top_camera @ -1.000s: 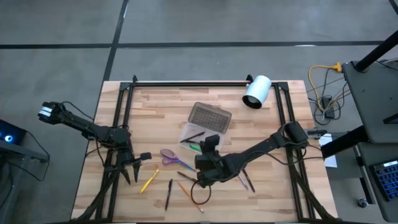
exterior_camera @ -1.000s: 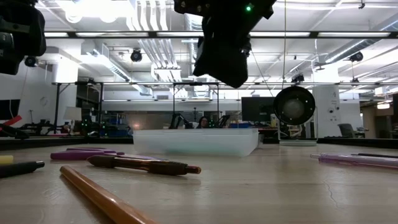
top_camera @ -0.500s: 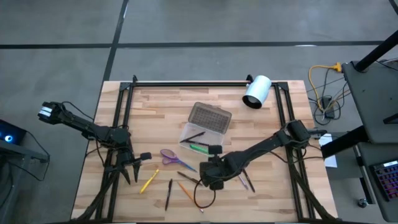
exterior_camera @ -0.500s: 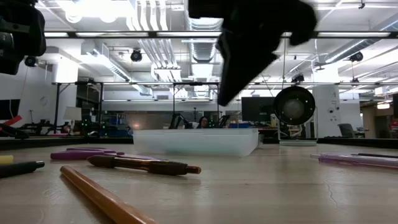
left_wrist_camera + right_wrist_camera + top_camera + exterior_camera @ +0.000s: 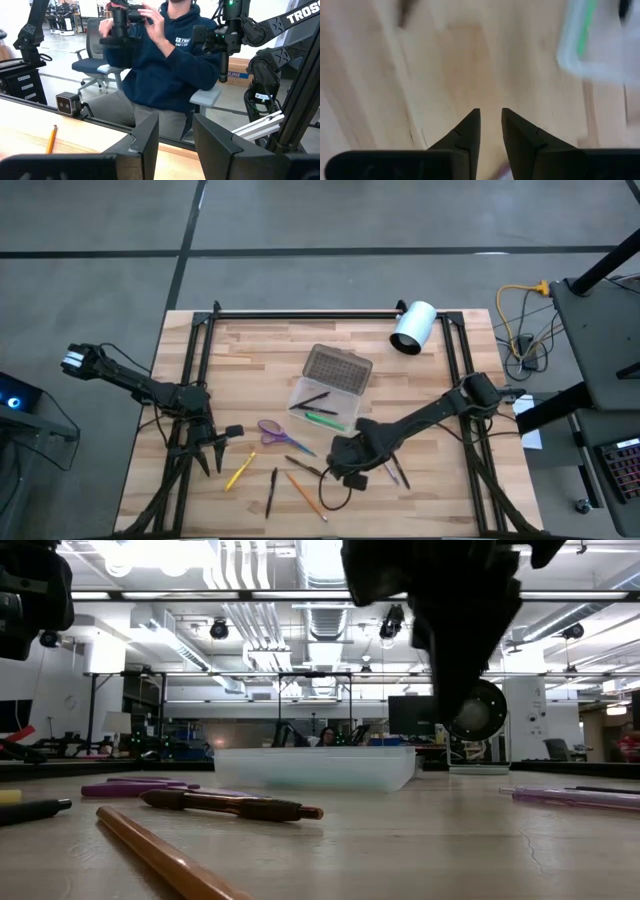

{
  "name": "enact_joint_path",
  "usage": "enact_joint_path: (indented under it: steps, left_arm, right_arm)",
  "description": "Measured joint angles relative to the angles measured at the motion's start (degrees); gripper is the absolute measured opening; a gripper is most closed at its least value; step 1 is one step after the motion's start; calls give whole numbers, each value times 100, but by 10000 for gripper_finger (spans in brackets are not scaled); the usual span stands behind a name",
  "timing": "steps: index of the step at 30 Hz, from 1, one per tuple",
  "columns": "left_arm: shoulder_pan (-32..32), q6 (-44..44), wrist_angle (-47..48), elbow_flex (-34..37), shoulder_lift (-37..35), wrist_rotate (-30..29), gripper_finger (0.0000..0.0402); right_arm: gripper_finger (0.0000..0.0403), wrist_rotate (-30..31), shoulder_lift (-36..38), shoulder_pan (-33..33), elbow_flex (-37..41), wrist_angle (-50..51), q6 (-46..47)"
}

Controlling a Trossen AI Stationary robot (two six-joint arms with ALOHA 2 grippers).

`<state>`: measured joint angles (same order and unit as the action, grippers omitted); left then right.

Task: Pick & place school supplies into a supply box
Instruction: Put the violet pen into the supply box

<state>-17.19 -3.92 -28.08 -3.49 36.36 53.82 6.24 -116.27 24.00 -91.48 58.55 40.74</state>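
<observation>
The supply box is a clear tray with its grey dotted lid swung open toward the far edge; a green pen and two black pens lie inside. My right gripper hovers open and empty over bare wood, near and right of the box. In its wrist view the gripper faces the tabletop, with the box corner beyond. Purple scissors, a yellow pencil, two black pens, an orange pencil, a brown pen and a purple pen lie flat. My left gripper waits open at the left edge.
A white cylinder lies on its side at the far right corner. Black frame rails run along the far edge and both sides. A seated person shows beyond the table in the left wrist view. Bare wood lies left of the box.
My right gripper has drawn back from above the box's near side toward the table's near edge and to the right, staying above the table. The supplies and the box have kept still.
</observation>
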Motion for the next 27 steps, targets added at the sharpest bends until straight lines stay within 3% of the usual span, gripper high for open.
enact_joint_path:
  steps: [6,16,27]
  left_arm:
    - [2,1,0,0,-1,0,105]
    - [2,1,0,0,-1,0,105]
    - [2,1,0,2,0,0,105]
  right_arm:
    - [73,-93,69,87,0,459,1002]
    - [68,-73,129,315,144,422,1609]
    - [79,-278,750,443,1373,-93,2917]
